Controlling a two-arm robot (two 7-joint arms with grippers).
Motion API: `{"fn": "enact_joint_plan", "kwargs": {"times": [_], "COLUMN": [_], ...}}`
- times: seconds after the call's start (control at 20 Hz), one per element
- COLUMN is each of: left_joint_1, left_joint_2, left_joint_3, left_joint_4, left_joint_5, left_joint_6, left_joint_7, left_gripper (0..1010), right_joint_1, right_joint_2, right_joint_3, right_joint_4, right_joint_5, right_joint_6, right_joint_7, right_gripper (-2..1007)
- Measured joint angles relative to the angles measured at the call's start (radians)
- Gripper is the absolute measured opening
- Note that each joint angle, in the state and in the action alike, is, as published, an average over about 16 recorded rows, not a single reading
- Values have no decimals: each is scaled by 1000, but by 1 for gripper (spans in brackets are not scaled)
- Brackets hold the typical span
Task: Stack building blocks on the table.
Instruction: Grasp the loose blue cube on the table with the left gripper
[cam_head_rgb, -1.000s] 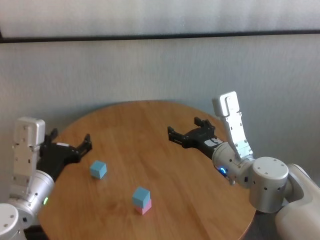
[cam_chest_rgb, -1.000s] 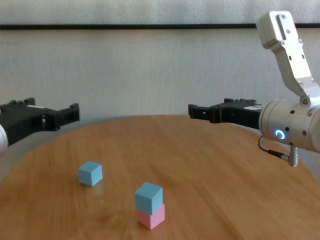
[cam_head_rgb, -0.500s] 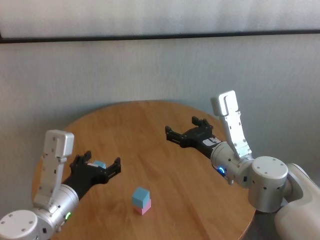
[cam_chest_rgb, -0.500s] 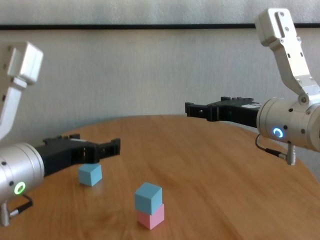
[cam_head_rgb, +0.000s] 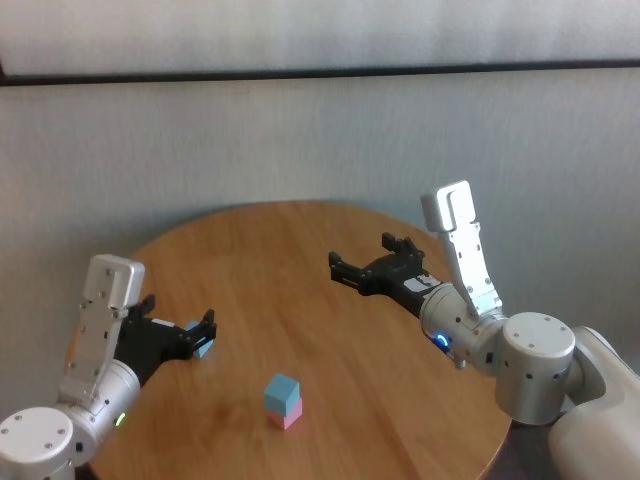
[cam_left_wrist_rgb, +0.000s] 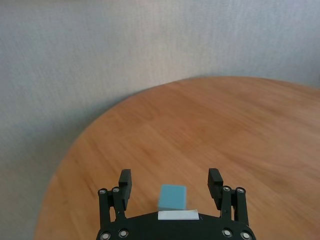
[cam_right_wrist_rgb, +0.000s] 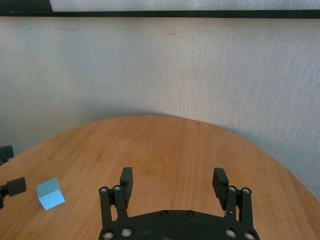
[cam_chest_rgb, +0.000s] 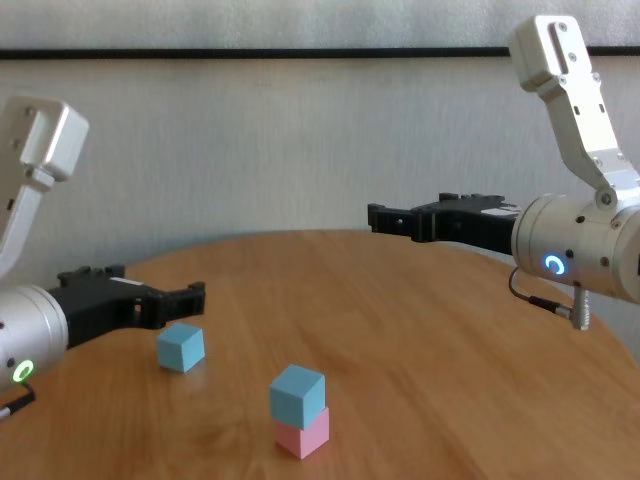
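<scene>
A loose light blue block (cam_chest_rgb: 181, 347) sits on the round wooden table (cam_head_rgb: 330, 330) toward the robot's left, well apart from a two-high stack near the front edge, where a second light blue block (cam_chest_rgb: 297, 394) rests on a pink block (cam_chest_rgb: 303, 433). The left gripper (cam_left_wrist_rgb: 172, 186) hangs low over the loose block with its jaws spread wide; the wrist view shows the cube framed between the two fingers, slightly nearer one of them, with daylight on both sides and no contact. Judging by this, the step in hand is the pick-up of the third block: the gripper would do well to centre the cube between the fingers, settle low enough to take it by its flat side faces, and close squarely so it does not twist, then carry it clear above the stack before lowering, since a sideways nudge could topple the two already placed. The right gripper (cam_head_rgb: 368, 270), also spread open and empty, is held above the table's far right side. The tabletop is warm brown wood grain; behind it runs a pale textured wall (cam_head_rgb: 300, 140) crossed by a dark horizontal strip (cam_head_rgb: 320, 72).
</scene>
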Motion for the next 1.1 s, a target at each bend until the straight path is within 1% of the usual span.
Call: {"fn": "enact_joint_plan", "kwargs": {"times": [0.3,0.5,0.6,0.7,0.85,1.1], "left_joint_1": [-37,-59,-70,-81,-95,-113], "left_joint_2": [2,2,1,-3,-10,-22], "left_joint_3": [5,7,6,0,-13,-36], "left_joint_4": [68,114,137,159,187,221], "left_joint_5": [60,90,99,101,93,62], "left_joint_6": [-50,-83,-95,-100,-101,-89], "left_joint_7": [5,-1,-7,-16,-32,-76], "left_gripper": [1000,1000,1000,1000,1000,1000], "right_joint_1": [0,-1,-1,-1,-1,-1], "right_joint_2": [0,0,0,0,0,0], "right_joint_3": [-1,-1,-1,-1,-1,-1], "right_joint_4": [-1,-1,-1,-2,-2,-2], "right_joint_5": [1,2,2,2,2,3], "right_joint_6": [0,0,0,0,0,0], "right_joint_7": [1,2,2,2,3,3], "right_gripper": [1005,1005,1005,1005,1005,1005]}}
